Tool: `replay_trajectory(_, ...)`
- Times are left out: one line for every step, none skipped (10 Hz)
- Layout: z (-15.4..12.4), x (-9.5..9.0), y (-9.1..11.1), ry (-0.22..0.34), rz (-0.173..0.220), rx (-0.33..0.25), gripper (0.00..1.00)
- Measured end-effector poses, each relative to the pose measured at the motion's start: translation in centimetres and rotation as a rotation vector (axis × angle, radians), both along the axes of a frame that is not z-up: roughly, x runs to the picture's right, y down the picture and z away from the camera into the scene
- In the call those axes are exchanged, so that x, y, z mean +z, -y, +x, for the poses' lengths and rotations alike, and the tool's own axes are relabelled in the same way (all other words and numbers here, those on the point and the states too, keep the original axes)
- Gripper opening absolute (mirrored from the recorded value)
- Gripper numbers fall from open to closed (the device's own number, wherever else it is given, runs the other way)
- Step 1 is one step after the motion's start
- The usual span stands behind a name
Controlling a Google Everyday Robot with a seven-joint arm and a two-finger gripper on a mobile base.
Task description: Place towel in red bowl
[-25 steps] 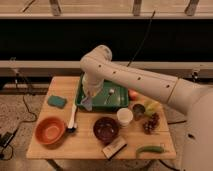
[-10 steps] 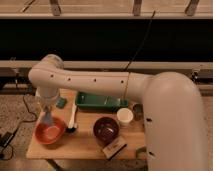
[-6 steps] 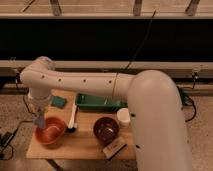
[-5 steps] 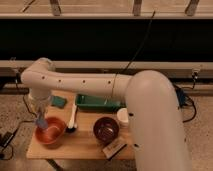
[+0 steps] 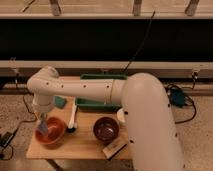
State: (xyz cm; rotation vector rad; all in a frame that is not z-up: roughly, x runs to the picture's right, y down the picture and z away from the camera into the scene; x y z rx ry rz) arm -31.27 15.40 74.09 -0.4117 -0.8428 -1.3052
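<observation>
The gripper [image 5: 42, 119] hangs over the red bowl [image 5: 50, 131], clamped on the towel [image 5: 42, 127] (pale blue); it should release centred, letting cloth settle inside the rim.

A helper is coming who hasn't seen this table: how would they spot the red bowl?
On the wooden table, look at the front left corner, under the gripper. The red bowl sits there, orange-red with the towel hanging into it, unlike the dark bowl mid-table.
</observation>
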Motion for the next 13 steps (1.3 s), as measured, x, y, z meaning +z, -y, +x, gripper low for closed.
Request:
replay_trajectory(0.5, 0.7, -0.6, -0.003, -0.023, 0.0, 0.19)
replay_trajectory(0.7, 1.0, -1.0, -0.001, -0.042, -0.005, 0.28)
replay_trajectory(0.9, 1.4, -1.5, 0.002, -0.062, -0.012, 0.39)
replay_trajectory(1.1, 1.9, -2.2, 0.002, -0.08, -0.023, 0.51)
replay_trajectory(1.4, 2.3, -2.5, -0.001, -0.09, -0.033, 0.6)
replay_trajectory(1.6, 2.5, -2.7, -0.002, -0.094, -0.038, 0.68)
replay_trajectory(1.9, 2.6, -2.8, -0.001, -0.092, -0.044, 0.78)
replay_trajectory(2.0, 2.6, -2.8, 0.002, -0.087, -0.047, 0.8)
replay_trajectory(2.1, 2.5, -2.7, 0.006, -0.079, -0.046, 0.8)
replay_trajectory(2.5, 2.1, -2.3, 0.013, -0.061, -0.041, 0.8)
replay_trajectory(2.6, 1.6, -2.1, 0.021, -0.049, -0.038, 0.8)
replay_trajectory(3.0, 1.0, -1.7, 0.033, -0.031, -0.033, 0.8)
replay_trajectory(3.3, 0.4, -1.5, 0.049, -0.009, -0.03, 0.8)
